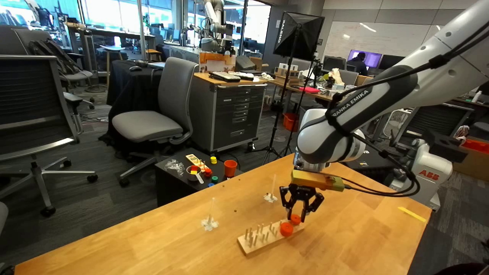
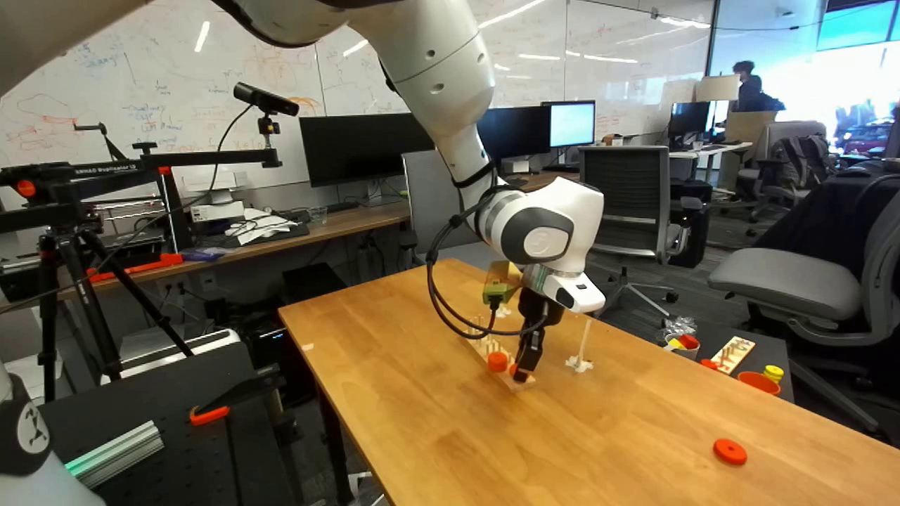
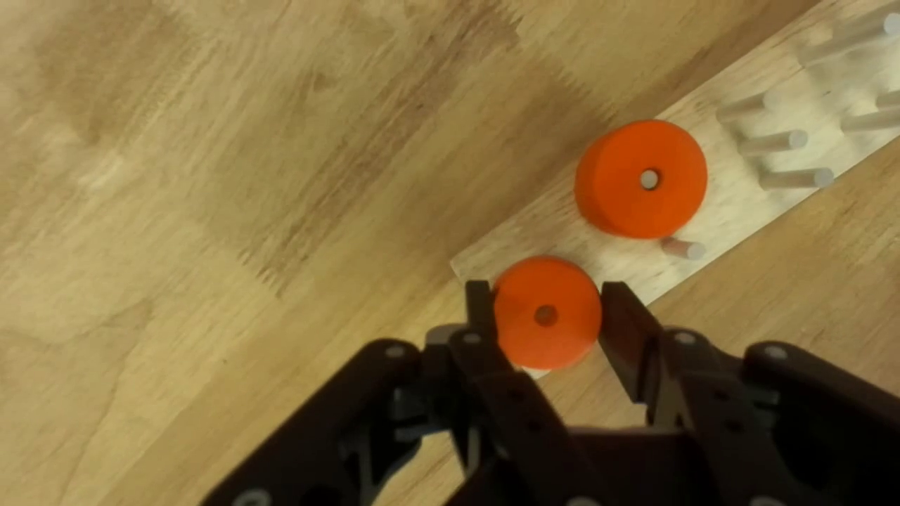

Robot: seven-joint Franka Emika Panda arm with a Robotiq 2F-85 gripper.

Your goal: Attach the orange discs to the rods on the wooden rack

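Your table [image 1: 172, 248]: wood top, few dark spots [image 1: 235, 211]. Rack [image 1: 268, 242] sits flat on it. Two skinny posts [image 1: 211, 209] stand upright apart from rack, whitish lumps [image 1: 209, 225] round their feet. You've also got loose disc [image 2: 730, 451] lying flat, way off from rack. Yellow strip [image 1: 412, 214] near edge, tiny pale scrap [image 2: 307, 346] right by edge too.

I'm in a robot lab. Far off, by the glass [image 1: 258, 23], I see another robot arm [image 1: 216, 27], and nearer, a white ABB robot [image 1: 428, 179]. There are computer screens [image 2: 362, 147], rolling chairs [image 1: 149, 125] and a big scribbled-on whiteboard [image 2: 165, 70] too.
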